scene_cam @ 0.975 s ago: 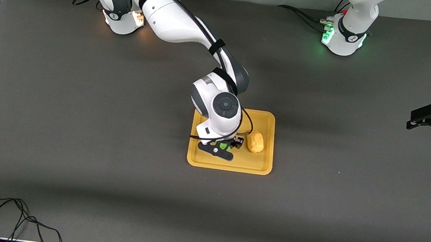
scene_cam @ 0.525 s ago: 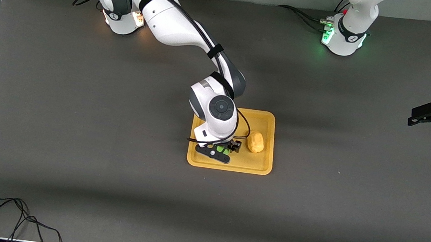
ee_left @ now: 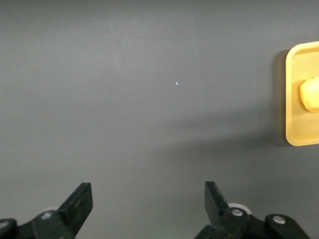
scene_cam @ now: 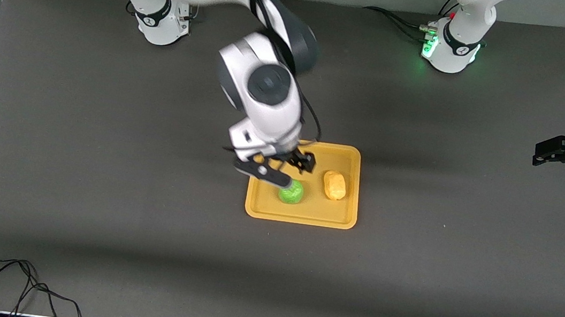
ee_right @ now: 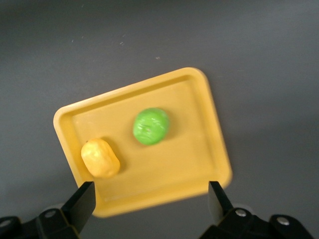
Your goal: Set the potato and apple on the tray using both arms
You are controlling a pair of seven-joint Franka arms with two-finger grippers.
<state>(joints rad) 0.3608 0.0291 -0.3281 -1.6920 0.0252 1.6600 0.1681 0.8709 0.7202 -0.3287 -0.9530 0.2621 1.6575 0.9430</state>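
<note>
The yellow-orange tray (scene_cam: 299, 217) lies mid-table. The green apple (scene_cam: 290, 192) rests on it toward the right arm's end, and the tan potato (scene_cam: 335, 185) lies beside it toward the left arm's end. My right gripper (scene_cam: 284, 168) is open and empty, raised above the tray's farther part. In the right wrist view the apple (ee_right: 151, 126) and potato (ee_right: 100, 158) lie on the tray (ee_right: 189, 149), well below the open gripper (ee_right: 150, 188). My left gripper (scene_cam: 542, 152) waits open and empty over bare table at the left arm's end. Its wrist view (ee_left: 148, 186) shows the tray's edge (ee_left: 294, 99) and the potato (ee_left: 310, 93).
The table is a dark grey mat (scene_cam: 146, 217). A loose black cable (scene_cam: 4, 275) lies near the front edge toward the right arm's end. The arms' bases (scene_cam: 450, 44) stand along the farther edge.
My right gripper has opened, let go of the apple and risen away from the tray floor. The apple now lies free on the tray. The left gripper has barely moved.
</note>
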